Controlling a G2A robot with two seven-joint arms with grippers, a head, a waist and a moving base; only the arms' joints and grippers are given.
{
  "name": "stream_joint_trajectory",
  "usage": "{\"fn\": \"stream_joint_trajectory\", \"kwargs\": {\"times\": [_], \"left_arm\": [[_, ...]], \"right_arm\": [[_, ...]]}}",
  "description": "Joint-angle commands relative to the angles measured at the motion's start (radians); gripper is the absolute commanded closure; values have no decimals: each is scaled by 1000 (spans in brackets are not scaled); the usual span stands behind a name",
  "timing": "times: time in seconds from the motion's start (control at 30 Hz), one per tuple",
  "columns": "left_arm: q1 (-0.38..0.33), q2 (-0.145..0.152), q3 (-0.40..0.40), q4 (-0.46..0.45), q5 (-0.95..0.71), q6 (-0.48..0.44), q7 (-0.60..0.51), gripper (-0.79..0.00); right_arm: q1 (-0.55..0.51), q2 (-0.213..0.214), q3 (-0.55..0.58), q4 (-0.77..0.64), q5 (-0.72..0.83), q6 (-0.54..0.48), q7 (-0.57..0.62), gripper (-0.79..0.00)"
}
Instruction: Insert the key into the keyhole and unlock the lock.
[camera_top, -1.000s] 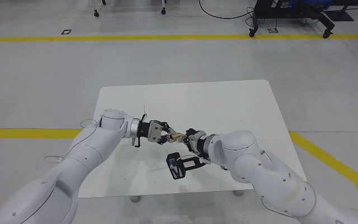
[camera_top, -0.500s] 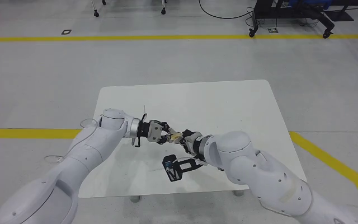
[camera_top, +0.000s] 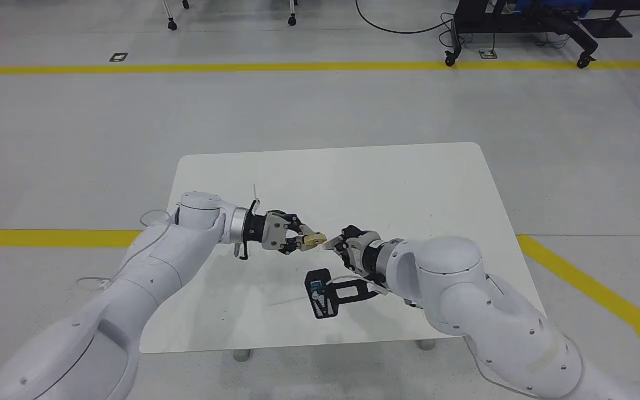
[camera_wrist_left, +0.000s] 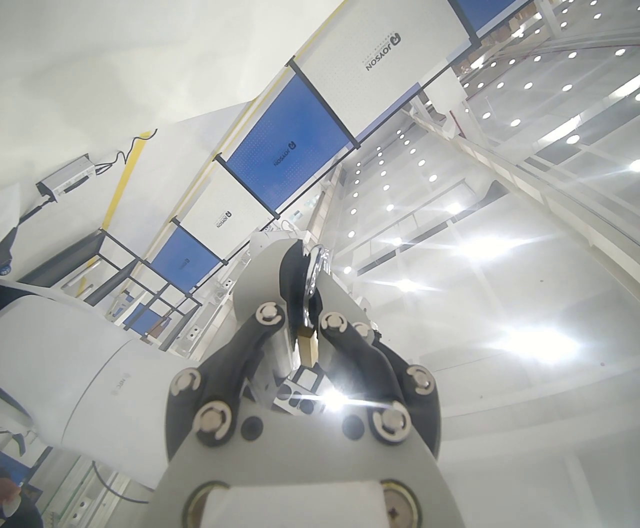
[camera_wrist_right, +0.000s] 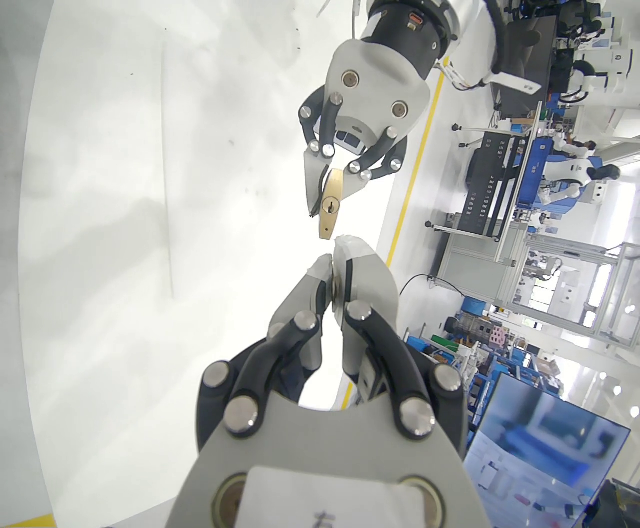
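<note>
1 brass padlock (camera_wrist_right: 330, 205) is held by left gripper (camera_wrist_right: 327, 185), jaws clenched on it. 1 key (camera_wrist_right: 336, 289) is pinched in right gripper (camera_wrist_right: 332, 260) jaws, just right of padlock, above the white surface (camera_top: 420, 180).

Key (camera_wrist_right: 336, 292) pinched in right hand (camera_wrist_right: 332, 265), just short of brass lock (camera_wrist_right: 331, 215) gripped by left hand (camera_wrist_right: 328, 202), white table (camera_wrist_right: 100, 200) beneath
</note>
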Motion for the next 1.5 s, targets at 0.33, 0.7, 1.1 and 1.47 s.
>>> {"fn": "stream_joint_trajectory", "kwargs": {"times": [0.33,0.7,1.1,1.47], "left_arm": [[27,-19,-33,-96,-37,175,255,0],[45,-85,-31,-82,-95,198,339,0],[32,-118,-26,-25,-93,181,321,0],[32,-118,-26,-25,-93,181,321,0]], "right_arm": [[-21,5,8,-14,-51,1,1,0],[-94,75,74,-8,-46,38,39,0],[-109,131,91,-60,55,76,77,0],[-84,137,66,-19,52,30,30,0]]}}
